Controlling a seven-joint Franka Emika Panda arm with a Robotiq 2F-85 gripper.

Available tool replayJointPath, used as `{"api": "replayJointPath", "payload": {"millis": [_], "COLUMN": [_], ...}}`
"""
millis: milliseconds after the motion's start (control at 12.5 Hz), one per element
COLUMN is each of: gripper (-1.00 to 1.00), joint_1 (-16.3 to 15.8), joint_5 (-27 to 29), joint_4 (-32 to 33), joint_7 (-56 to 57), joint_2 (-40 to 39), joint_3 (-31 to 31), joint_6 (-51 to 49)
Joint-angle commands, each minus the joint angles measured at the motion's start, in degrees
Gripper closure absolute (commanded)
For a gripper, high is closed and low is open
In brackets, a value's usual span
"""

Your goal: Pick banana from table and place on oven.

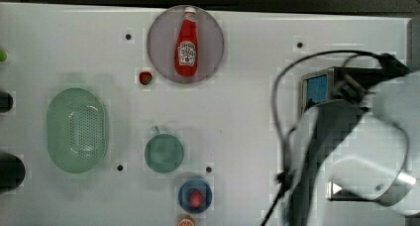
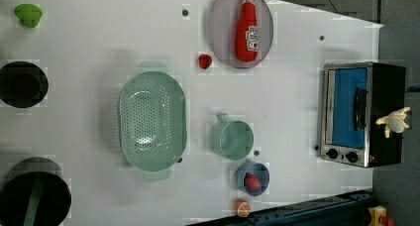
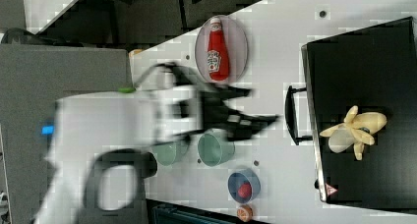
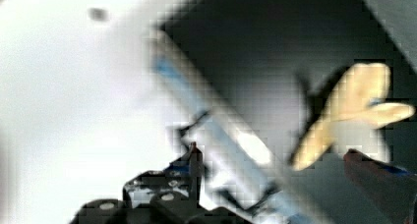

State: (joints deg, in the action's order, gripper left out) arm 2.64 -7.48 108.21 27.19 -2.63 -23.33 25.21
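The banana (image 3: 355, 131) lies on the black top of the oven (image 3: 373, 62), well apart from the gripper (image 3: 255, 122), which hangs blurred over the white table (image 3: 280, 47) off the oven's handle side; its fingers are parted; a ketchup bottle (image 3: 217, 49) rests on a plate beyond it

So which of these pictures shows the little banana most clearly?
The right view: the banana lies whole on the oven, sharp against its black top. The left view catches it sideways at the oven's edge, the wrist view blurs it, and in the top view the arm covers that spot.
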Motion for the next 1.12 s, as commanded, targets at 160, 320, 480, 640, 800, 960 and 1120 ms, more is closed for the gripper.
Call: {"api": "replayJointPath", "payload": {"millis": [160,320,480,640,800,960,1120], "gripper": [-1.0,-1.0,-1.0,-1.0,-1.0,-1.0,-1.0], "joint_1": [-5.82,-5.88,-5.91,-5.9,-5.9,-5.9,-5.86], "joint_5": [1.39,1.6,1.84,2.05,2.75,3.02,3.05], "joint_4": [0.05,0.77,2.34,4.78,7.16,9.08,10.06], "joint_7": [-29.7,-42.44,-46.27,-46.26,-45.35,-42.16,-40.73], "joint_2": [9.92,13.39,16.63,19.33,21.37,23.17,24.32], "joint_3": [10.22,14.11,17.16,18.43,18.11,17.81,17.55], "joint_6": [-12.9,-13.46,-13.86,-14.1,-14.13,-14.46,-15.08]}}
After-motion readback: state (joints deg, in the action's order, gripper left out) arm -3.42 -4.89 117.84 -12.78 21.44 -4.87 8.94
